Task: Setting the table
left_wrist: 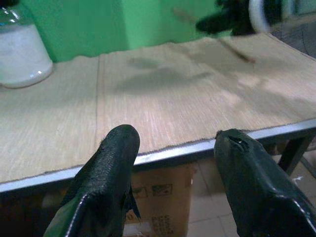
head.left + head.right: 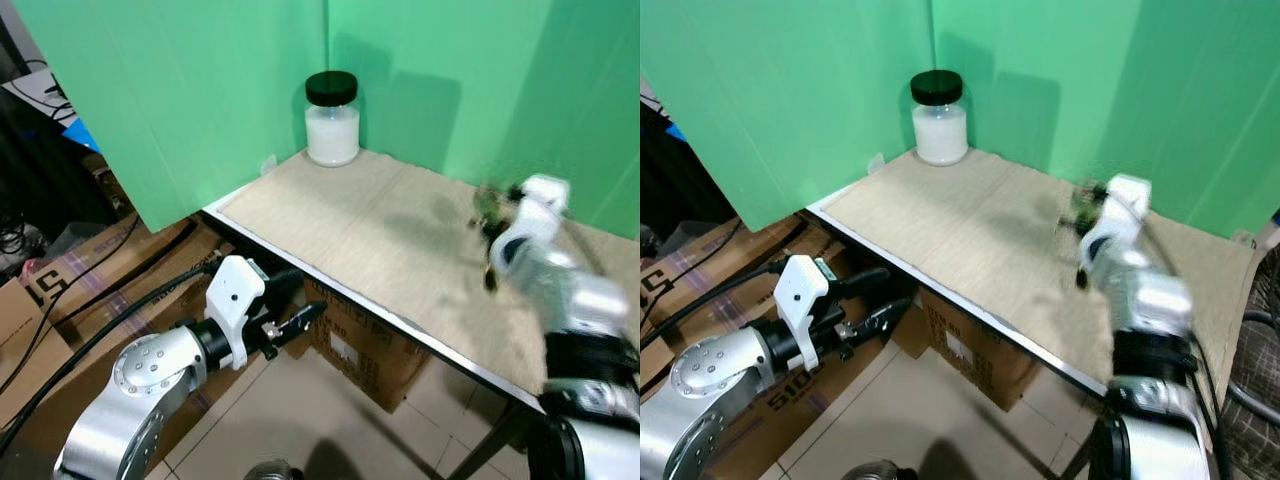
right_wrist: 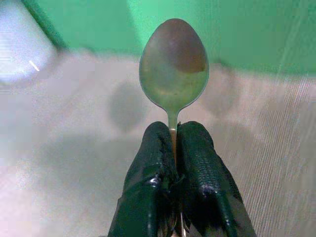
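Seen from the robot's head, the paired eye views look forward and down across the corner of a tabletop (image 2: 380,240) backed by green panels (image 2: 200,90), with a white jar (image 2: 332,120) at the far corner. The left wrist camera sits low off the tabletop's near edge, facing along its own fingers (image 1: 106,168) across the tabletop toward the panels. The right wrist camera hovers close above the tabletop, looking along a spoon (image 3: 174,69) toward the panels.

white-filled jar (image 2: 332,120) by green backdrop (image 2: 200,90); cardboard boxes (image 2: 360,355) below.
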Motion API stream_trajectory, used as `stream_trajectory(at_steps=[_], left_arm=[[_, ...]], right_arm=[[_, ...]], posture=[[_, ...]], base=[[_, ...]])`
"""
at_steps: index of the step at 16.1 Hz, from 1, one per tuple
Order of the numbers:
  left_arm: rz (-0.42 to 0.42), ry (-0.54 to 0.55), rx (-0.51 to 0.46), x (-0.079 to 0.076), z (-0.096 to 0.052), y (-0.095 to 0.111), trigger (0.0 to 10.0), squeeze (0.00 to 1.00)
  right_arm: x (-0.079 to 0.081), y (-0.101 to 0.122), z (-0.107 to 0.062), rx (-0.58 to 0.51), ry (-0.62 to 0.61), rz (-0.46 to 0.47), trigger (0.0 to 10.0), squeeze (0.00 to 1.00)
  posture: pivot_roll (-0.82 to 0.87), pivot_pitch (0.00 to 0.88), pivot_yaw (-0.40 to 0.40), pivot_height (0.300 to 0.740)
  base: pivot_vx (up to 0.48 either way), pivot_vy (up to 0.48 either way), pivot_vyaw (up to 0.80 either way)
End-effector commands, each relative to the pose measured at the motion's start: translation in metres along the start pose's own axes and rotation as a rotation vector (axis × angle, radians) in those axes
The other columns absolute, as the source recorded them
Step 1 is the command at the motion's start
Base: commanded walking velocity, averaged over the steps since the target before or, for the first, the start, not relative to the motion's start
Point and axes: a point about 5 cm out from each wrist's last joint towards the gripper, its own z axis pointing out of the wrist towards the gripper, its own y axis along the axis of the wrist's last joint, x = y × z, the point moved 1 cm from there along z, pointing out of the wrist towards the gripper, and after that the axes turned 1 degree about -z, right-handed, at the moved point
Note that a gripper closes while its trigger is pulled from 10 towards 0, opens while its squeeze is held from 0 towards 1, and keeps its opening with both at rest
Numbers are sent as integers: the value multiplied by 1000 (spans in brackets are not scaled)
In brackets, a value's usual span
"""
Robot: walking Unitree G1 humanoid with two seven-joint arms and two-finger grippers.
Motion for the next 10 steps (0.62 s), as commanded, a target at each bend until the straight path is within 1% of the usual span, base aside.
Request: stream_trajectory(at_steps=[1,2,3,4,5,6,7,8,9,10], left_arm=[[14,28,0,4,0,1,10000,0],[14,28,0,4,0,1,10000,0],[22,83,-26,6,2,5,10000,0],[26,111,-49,6,6,9,10000,0],[24,130,-52,6,9,10,10000,0],[39,251,-46,14,15,11,10000,0],[34,283,-62,16,17,14,10000,0],[28,322,-90,17,18,18,10000,0],[28,337,-99,17,18,20,10000,0],[29,370,-106,17,20,20,10000,0]], right_arm=[[5,10,-13,-50,50,5,0,0],[5,10,-13,-50,50,5,0,0],[18,14,-40,-148,126,-77,10000,0],[29,12,-53,-225,168,-157,10000,0],[33,11,-59,-250,184,-162,10000,0],[37,6,-72,-310,137,-179,10000,0],[41,4,-75,-315,146,-168,10000,0],[47,0,-77,-310,166,-146,10000,0],[49,-1,-77,-307,170,-140,10000,0],[53,-1,-76,-318,157,-197,10000,0]], posture=[[67,0,89,740],[67,0,89,740],[49,0,96,740],[43,0,98,740],[43,0,98,740],[34,0,96,740],[46,0,86,740],[52,0,84,740],[52,0,84,740],[28,0,90,740]], base=[[0,0,0],[0,0,0],[0,0,0],[0,0,0],[0,0,0],[0,0,0],[0,0,-463],[0,0,-800],[0,0,-800],[0,0,-800]])
